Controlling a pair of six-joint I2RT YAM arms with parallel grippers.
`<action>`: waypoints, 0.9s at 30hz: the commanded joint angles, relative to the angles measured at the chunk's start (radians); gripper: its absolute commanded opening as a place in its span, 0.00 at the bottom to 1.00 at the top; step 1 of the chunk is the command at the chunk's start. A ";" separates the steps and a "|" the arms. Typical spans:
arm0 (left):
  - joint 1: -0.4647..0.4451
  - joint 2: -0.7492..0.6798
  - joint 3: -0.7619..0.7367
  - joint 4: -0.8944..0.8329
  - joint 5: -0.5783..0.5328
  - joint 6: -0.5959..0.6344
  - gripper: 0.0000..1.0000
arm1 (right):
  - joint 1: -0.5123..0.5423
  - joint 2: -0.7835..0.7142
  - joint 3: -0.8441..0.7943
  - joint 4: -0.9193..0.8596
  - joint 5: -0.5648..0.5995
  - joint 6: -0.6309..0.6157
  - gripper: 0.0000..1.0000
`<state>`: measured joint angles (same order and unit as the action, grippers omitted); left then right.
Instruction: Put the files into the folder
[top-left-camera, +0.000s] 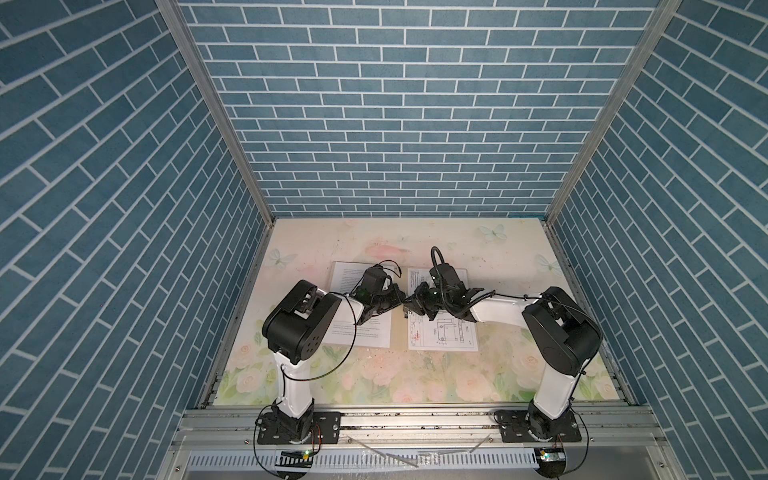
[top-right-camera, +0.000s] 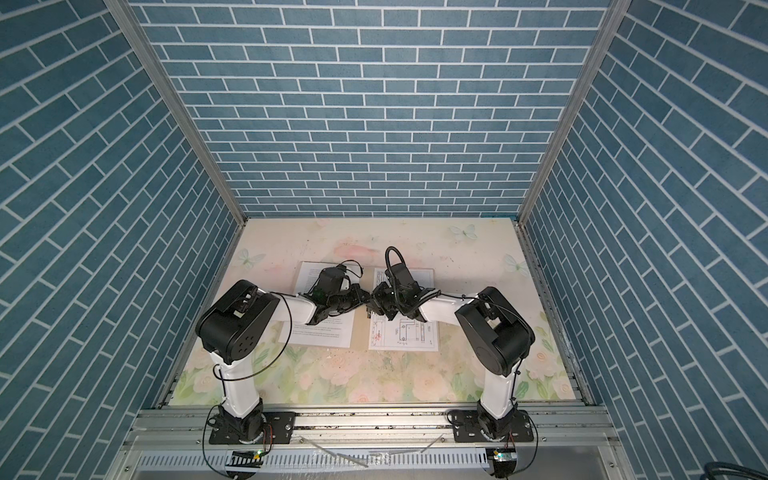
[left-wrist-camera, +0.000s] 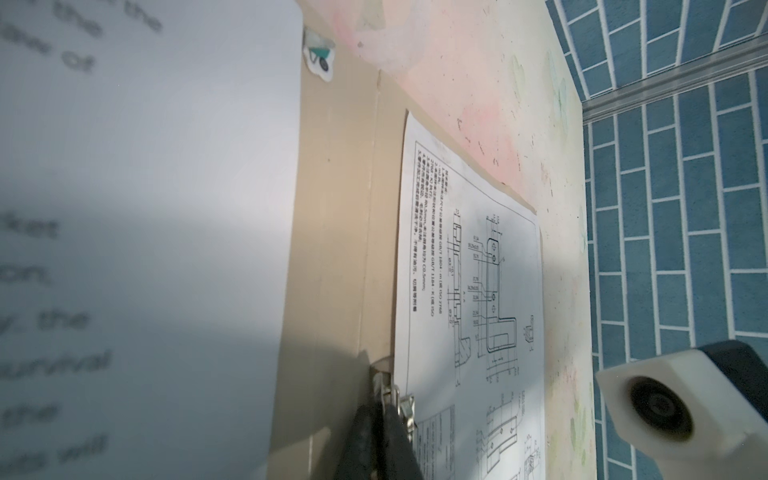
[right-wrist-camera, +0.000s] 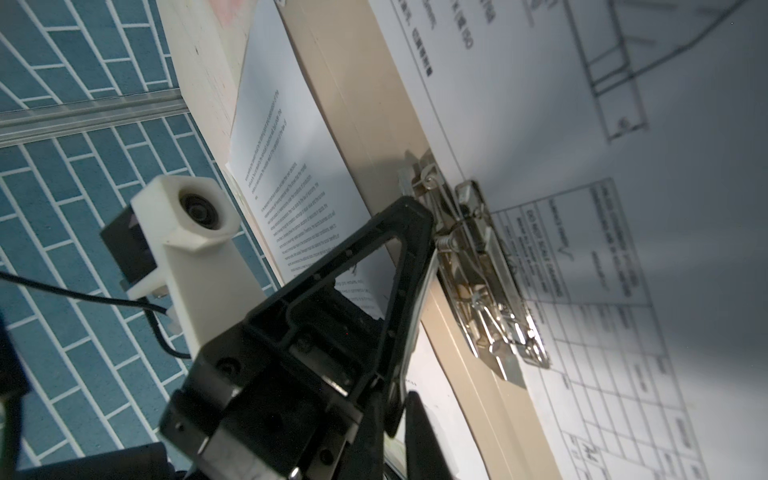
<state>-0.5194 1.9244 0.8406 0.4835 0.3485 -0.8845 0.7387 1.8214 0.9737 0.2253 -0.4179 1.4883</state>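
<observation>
The folder (left-wrist-camera: 332, 249) lies open and flat near the middle of the flowered table (top-left-camera: 374, 382), its tan spine strip bare between two white sheets. The text sheet (top-left-camera: 365, 332) rests on the left half, the drawing sheet (top-left-camera: 444, 336) on the right half, each with its inner edge just short of the spine, so a narrow tan channel shows between them. In both top views the near edges of the sheets run roughly level, and beyond the drawing sheet's outer edge only a thin sliver of folder shows.

The metal clip (right-wrist-camera: 478, 274) sits on the spine at the drawing sheet's inner edge, overlapping that edge. The left gripper (left-wrist-camera: 382, 424) comes in low along the spine with its jaws pressed together, its tip touching the end of the clip. The right gripper (top-left-camera: 415, 302) reaches in from the other side, meeting the left one over the spine; its jaws are nearly shut, with a small gap between the fingers; whether they are moving I cannot tell.

Wide bare table lies in front of the folder toward the arm bases, and more behind it up to the back wall (top-left-camera: 407, 124). A small sticker (left-wrist-camera: 318, 52) sits near the text sheet's far corner.
</observation>
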 joint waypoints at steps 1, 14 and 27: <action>-0.004 0.018 -0.035 -0.099 -0.025 0.001 0.11 | 0.009 0.006 -0.016 0.026 0.019 0.038 0.13; -0.002 0.005 -0.074 -0.061 -0.047 -0.038 0.11 | 0.014 0.018 -0.031 0.027 0.019 0.015 0.08; -0.004 -0.029 -0.140 0.006 -0.062 -0.114 0.11 | 0.011 -0.024 -0.081 0.005 0.031 -0.020 0.05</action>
<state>-0.5194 1.8889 0.7429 0.5846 0.3069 -0.9817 0.7464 1.8172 0.9306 0.2478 -0.4114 1.4914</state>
